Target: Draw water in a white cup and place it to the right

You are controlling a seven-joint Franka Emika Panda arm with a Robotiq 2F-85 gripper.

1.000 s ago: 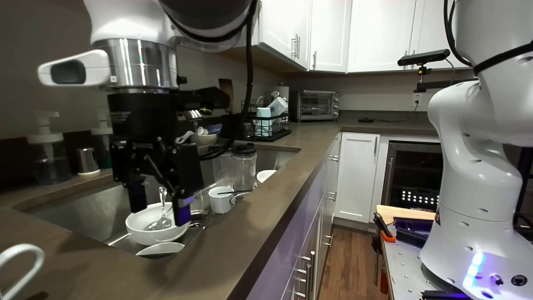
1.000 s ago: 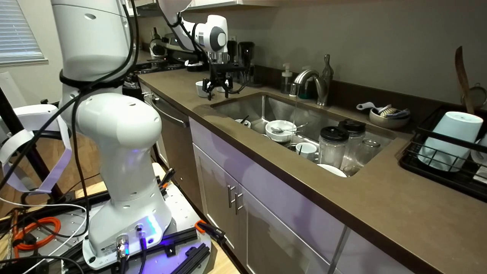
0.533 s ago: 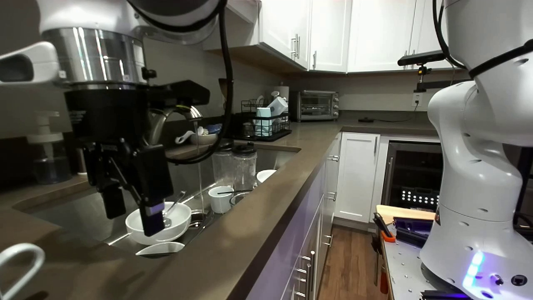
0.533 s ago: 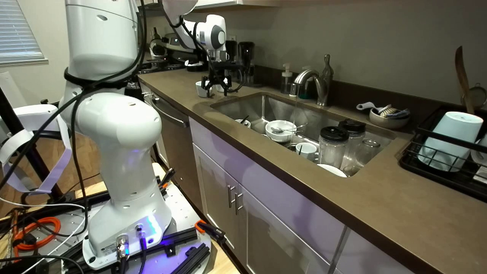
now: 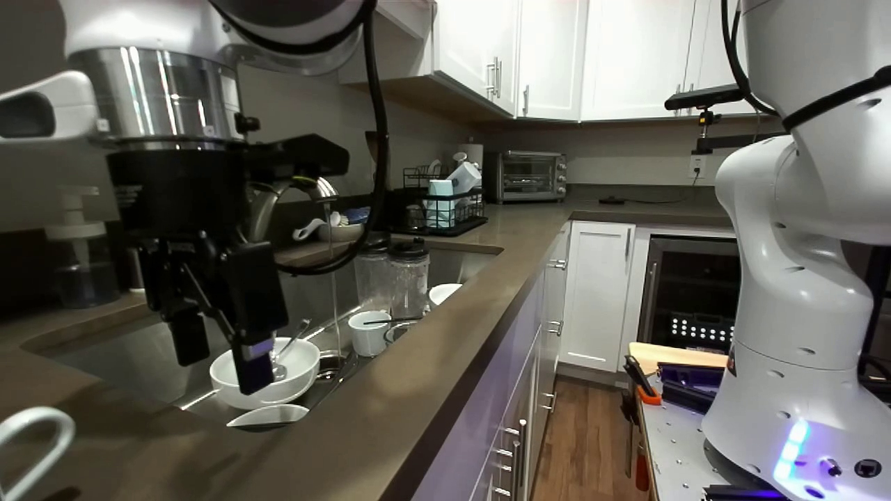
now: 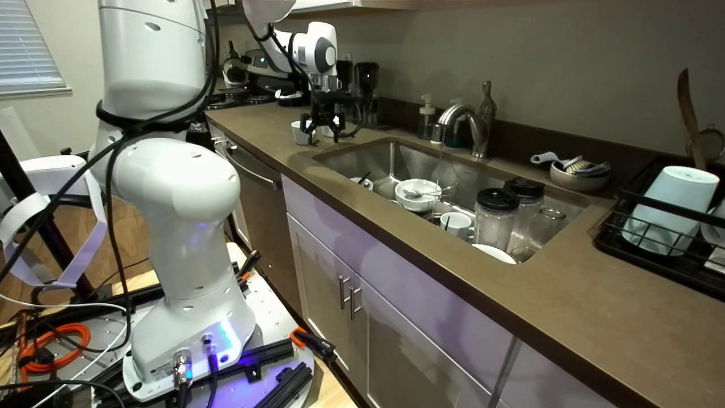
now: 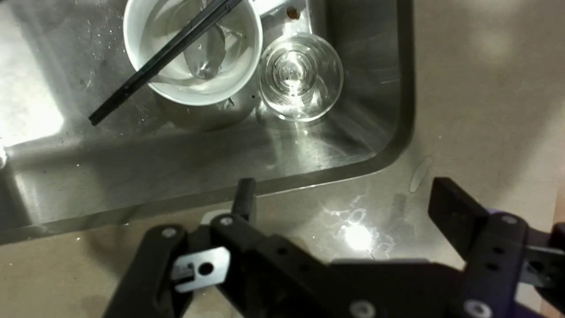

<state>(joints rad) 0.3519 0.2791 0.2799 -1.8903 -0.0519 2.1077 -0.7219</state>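
My gripper (image 7: 344, 194) stands wide open over the counter at the sink's corner, with nothing between its fingers. An exterior view shows a white cup (image 6: 300, 133) on the counter beside the gripper (image 6: 323, 136). A further white vessel (image 6: 328, 132) is partly covered by the gripper there. Which of these is the task's cup I cannot tell. A white handle (image 5: 42, 421) enters the lower left of an exterior view, its body cut off. Water (image 6: 439, 170) runs from the faucet (image 6: 470, 122) into the sink.
The sink (image 6: 396, 141) holds a white bowl (image 6: 416, 195) with a utensil, a white mug (image 5: 369, 334), lidded jars (image 6: 495, 212) and a drinking glass (image 7: 300, 79). A bowl (image 7: 132, 39) with dark chopsticks sits near that glass. Soap bottles (image 6: 426, 119) line the wall. A dish rack (image 6: 668, 249) stands beyond.
Between one second and half a second ago my open gripper moved away from the sink bowl, farther over the counter. Since then almost nothing differs. Water still runs.
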